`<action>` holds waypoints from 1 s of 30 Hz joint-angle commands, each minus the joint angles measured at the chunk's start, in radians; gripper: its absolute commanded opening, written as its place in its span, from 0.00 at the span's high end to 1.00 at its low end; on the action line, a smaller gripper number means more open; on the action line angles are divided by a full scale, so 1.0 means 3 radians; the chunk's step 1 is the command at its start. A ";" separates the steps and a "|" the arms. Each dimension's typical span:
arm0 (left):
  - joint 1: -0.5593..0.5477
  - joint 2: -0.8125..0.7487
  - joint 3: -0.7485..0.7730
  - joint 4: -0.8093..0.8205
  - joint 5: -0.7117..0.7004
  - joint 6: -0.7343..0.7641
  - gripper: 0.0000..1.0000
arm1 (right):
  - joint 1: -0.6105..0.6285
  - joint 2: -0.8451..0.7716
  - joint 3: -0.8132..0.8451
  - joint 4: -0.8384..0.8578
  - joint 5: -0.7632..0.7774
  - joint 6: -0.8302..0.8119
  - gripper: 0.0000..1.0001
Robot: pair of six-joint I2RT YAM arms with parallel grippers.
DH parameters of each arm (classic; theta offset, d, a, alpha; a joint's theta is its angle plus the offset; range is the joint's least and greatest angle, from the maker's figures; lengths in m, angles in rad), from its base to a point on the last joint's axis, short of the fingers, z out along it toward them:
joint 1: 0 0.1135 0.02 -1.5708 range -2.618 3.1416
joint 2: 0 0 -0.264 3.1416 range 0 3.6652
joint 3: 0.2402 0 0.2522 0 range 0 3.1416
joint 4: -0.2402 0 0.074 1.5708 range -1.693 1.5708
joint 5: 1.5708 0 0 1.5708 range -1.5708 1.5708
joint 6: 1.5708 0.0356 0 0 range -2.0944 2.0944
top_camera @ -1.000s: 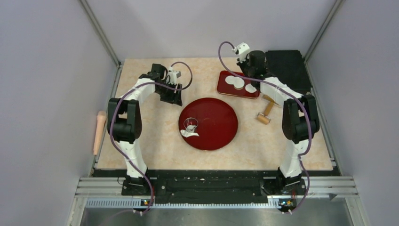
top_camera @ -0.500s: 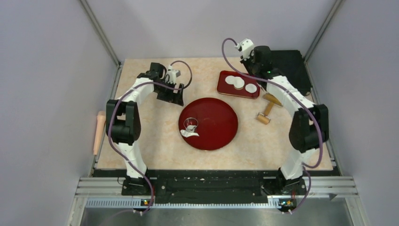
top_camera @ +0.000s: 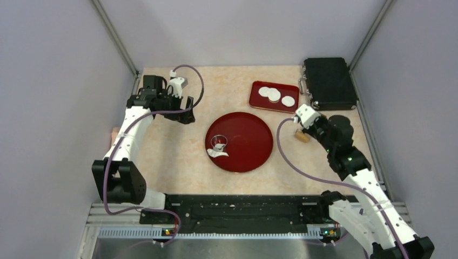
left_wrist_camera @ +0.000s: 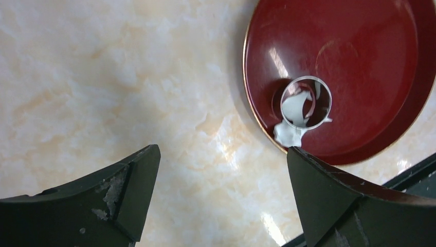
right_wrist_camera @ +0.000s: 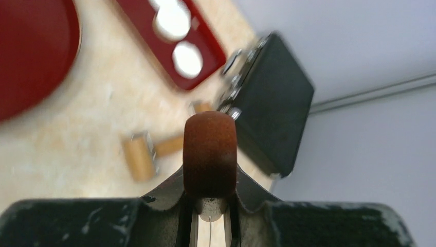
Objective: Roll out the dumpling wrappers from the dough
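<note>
Three wrappers [top_camera: 274, 95] lie on the tray [top_camera: 267, 106], at 1 o'clock from the plate [top_camera: 251, 143]. Scrap dough [left_wrist_camera: 287, 135] lies partly inside the ring [left_wrist_camera: 306, 101] at the plate's 8 o'clock rim. Left gripper [left_wrist_camera: 222, 154] spread, empty. Right gripper [right_wrist_camera: 210, 128] closed on a brown rounded object. Judged step: between cuts. Next move calls for gathering the scrap and taking the roller [right_wrist_camera: 140, 157].

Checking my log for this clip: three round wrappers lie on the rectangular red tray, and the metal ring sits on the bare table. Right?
One slip: the metal ring stands on the round red plate, over a dough scrap, not on bare table, as the left wrist view shows. Three wrappers do lie on the rectangular tray.
</note>
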 commanded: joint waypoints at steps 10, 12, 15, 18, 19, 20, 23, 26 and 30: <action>0.0112 -0.0643 -0.0823 -0.0023 -0.0166 0.0292 0.01 | 0.0025 -0.0880 -0.1483 0.0405 -0.0143 -0.0195 0.83; 0.0126 -0.0649 -0.0823 -0.0028 -0.0149 0.0306 0.01 | 0.0025 -0.1055 -0.1463 0.0099 -0.0430 -0.0239 0.64; 0.0131 -0.0666 -0.0829 -0.0053 -0.0133 0.0304 0.01 | 0.0025 -0.1195 -0.1410 -0.0298 -0.0756 -0.0348 0.38; 0.0234 -0.0703 -0.0851 -0.0024 -0.0108 0.0291 0.01 | 0.0023 -0.1199 -0.1249 -0.0691 -0.1063 -0.0437 0.09; 0.0247 -0.0715 -0.0849 -0.0010 -0.0103 0.0277 0.01 | 0.0022 -0.1191 -0.1155 -0.0839 -0.1160 -0.0439 0.06; 0.0254 -0.0728 -0.0843 -0.0006 -0.0094 0.0269 0.01 | 0.0022 -0.1187 -0.1011 -0.0966 -0.1263 -0.0415 0.04; 0.0256 -0.0776 -0.0803 0.0008 -0.0079 0.0263 0.01 | 0.0023 -0.1161 -0.0588 -0.1306 -0.1516 -0.0197 0.01; 0.0255 -0.0832 -0.0724 -0.0034 -0.0016 0.0333 0.01 | 0.0023 -0.1129 -0.0165 -0.1455 -0.1639 0.0161 0.01; 0.0255 -0.0897 -0.0526 -0.0161 0.0045 0.0305 0.01 | 0.0025 -0.1164 0.0271 -0.1374 -0.1689 0.0858 0.01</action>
